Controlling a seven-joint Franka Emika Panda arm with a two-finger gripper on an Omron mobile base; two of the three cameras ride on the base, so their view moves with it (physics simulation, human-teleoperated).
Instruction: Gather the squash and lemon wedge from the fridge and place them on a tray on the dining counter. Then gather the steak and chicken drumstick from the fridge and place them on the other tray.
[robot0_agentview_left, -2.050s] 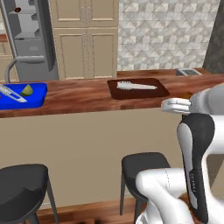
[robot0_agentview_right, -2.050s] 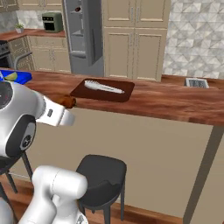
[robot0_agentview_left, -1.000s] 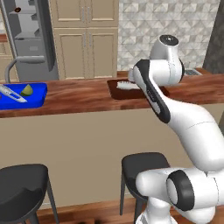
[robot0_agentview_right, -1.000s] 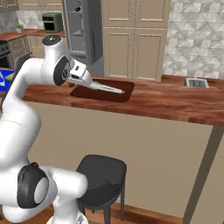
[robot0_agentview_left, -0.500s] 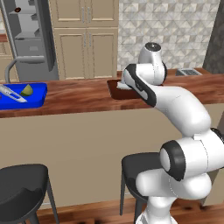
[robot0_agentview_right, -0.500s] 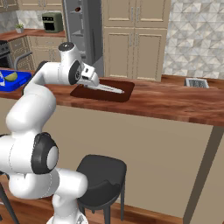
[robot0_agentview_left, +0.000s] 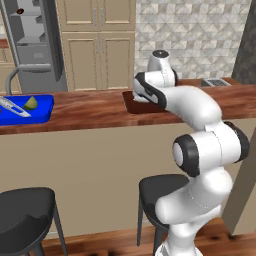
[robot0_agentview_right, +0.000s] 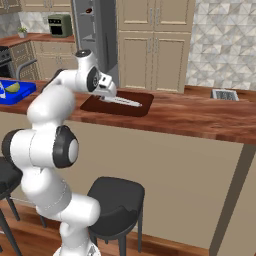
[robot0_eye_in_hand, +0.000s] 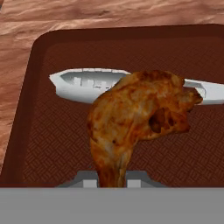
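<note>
my gripper (robot0_eye_in_hand: 111, 177) is clamped on the chicken drumstick (robot0_eye_in_hand: 138, 118), held over the other tray (robot0_eye_in_hand: 57, 144) on the dining counter (robot0_agentview_right: 190, 115) worktop. best to lower it onto bare tray floor beside the pale white piece (robot0_eye_in_hand: 83, 83) — not on it — then let go.

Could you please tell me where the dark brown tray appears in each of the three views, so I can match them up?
Left base view: dark brown tray at centre, mostly behind the arm.
Right base view: left of centre on the dining counter, tray under the tool.
Hand view: tray spans the frame beneath the chicken drumstick.
Shared landmark: the white object lying on the tray.
</note>
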